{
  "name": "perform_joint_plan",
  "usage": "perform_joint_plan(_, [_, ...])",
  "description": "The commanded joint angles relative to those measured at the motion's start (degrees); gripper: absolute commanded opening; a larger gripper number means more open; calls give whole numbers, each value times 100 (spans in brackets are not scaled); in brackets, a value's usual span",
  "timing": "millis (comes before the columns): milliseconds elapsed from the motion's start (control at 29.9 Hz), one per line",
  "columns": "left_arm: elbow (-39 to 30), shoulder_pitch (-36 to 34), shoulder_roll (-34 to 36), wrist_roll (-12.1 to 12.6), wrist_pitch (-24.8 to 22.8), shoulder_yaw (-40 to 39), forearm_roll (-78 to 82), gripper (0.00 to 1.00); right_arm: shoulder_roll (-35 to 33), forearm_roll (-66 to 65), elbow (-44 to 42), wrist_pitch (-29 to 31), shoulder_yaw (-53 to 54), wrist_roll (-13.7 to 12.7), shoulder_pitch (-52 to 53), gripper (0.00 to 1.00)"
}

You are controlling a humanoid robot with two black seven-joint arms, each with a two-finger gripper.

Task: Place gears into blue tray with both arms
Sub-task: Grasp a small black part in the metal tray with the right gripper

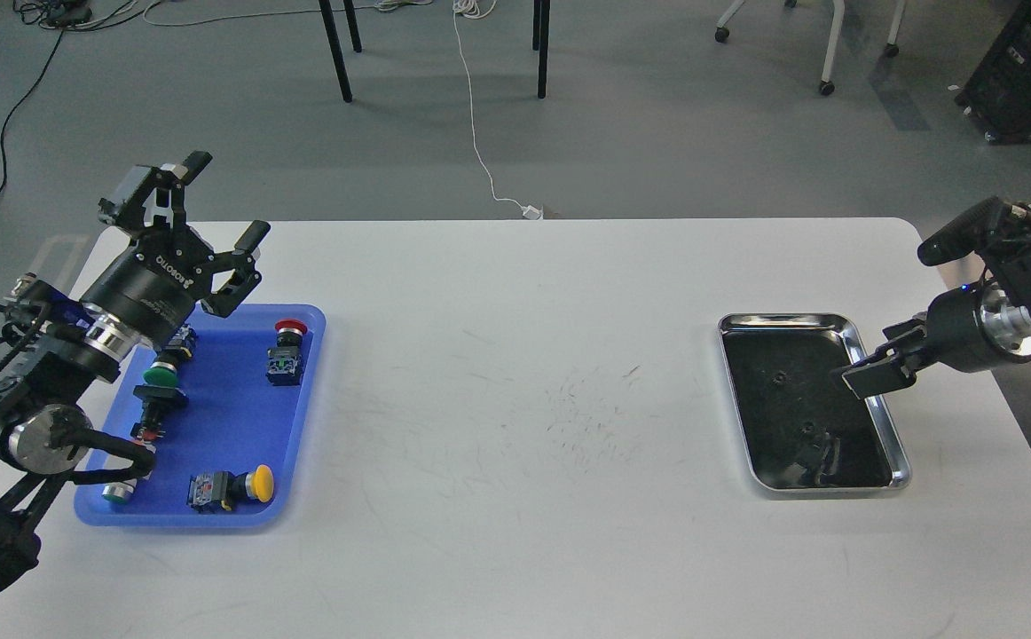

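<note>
The left gripper (221, 197) is raised above the far left corner of the blue tray (310, 355), its fingers spread wide with nothing between them. The blue tray lies on the white table (515, 399), near the table's left edge. Within it, push-button switches are seen: a green-capped one (161, 380) toward the tray's left side, a red-capped one (288, 351) near its far right corner, and a yellow-capped one (230, 488) by its near rim. No gear can be made out in the blue tray.

Well to the right of the blue tray, a steel tray (893, 426) with a dark inside is set on the table. Two gears (779, 378) (806, 429) are seen as small dark wheels on its floor. The right gripper (870, 371) is held over the steel tray's right rim, pointing inward; whether anything is pinched between its fingers cannot be told.
</note>
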Motion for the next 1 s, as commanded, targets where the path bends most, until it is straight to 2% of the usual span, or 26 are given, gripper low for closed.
perform_joint_plan(0, [-2, 21, 2, -7, 0, -1, 9, 98, 226, -48, -67, -19, -234, -1, -30, 97])
perform_joint_plan(267, [-37, 47, -7, 2, 0, -9, 26, 98, 780, -30, -472, -300, -393, -1, -232, 92])
perform_joint_plan(367, [-37, 38, -7, 2, 0, -53, 26, 98, 815, -30, -481, -300, -402, -1, -268, 86])
perform_joint_plan(468, [-37, 30, -7, 2, 0, -53, 26, 98, 894, -30, -481, -309, -454, -1, -320, 75])
perform_joint_plan(868, [-37, 38, -24, 11, 0, -53, 26, 98, 1158, -30, -692, -318, -472, -1, -391, 67])
perform_joint_plan(968, [-37, 38, -24, 11, 0, -53, 26, 98, 1228, -30, -718, -318, -481, -1, -391, 61])
